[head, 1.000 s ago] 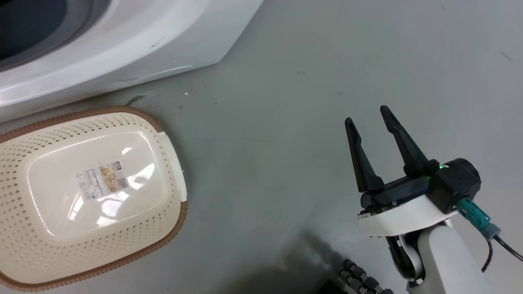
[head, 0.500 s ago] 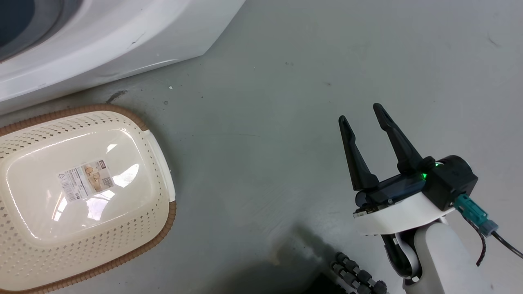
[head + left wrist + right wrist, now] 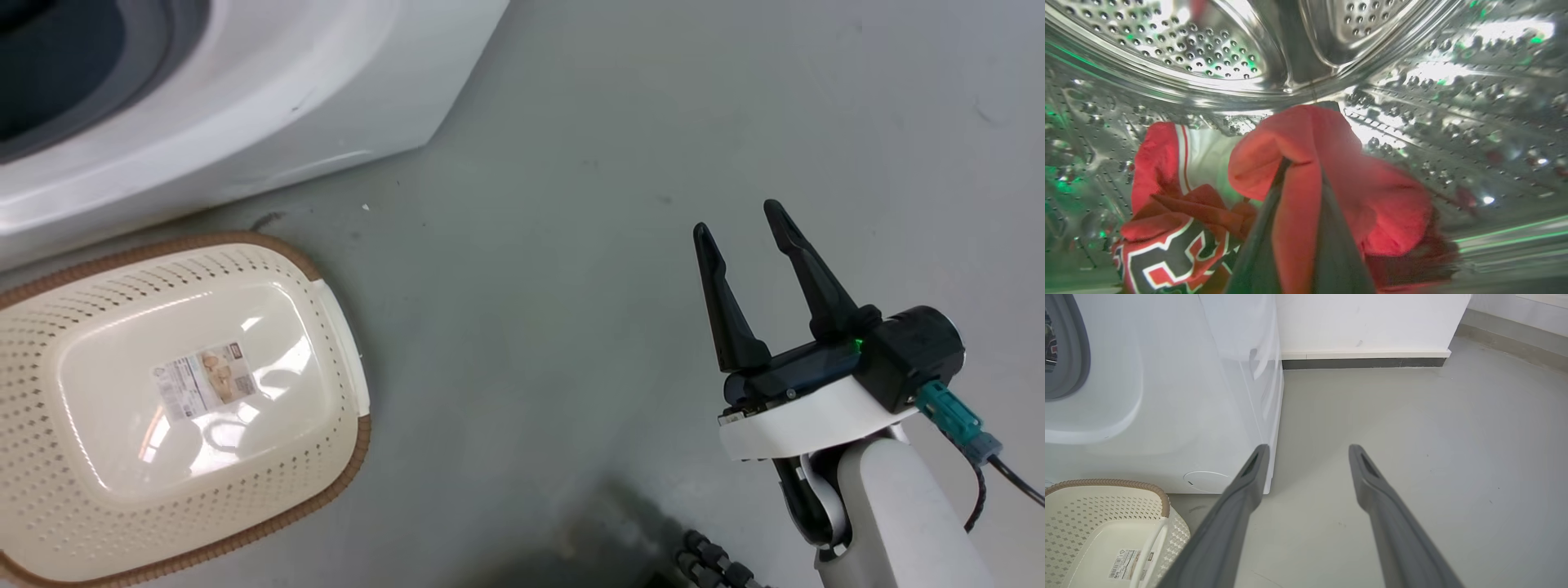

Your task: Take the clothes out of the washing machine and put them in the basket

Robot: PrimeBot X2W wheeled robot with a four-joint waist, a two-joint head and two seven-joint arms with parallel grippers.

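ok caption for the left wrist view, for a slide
Left gripper, jaws pinching the plain red garment inside the steel drum, numbered jersey beside it

Sticker (image 3: pixel 200 381) on the basket (image 3: pixel 339 416) floor: showed a barcode, a small picture and fine print; no word was legible.
Numerals (image 3: pixel 1167 253) on the jersey (image 3: pixel 1155 163): were black with white edging, crumpled in folds; the digits could not be read.
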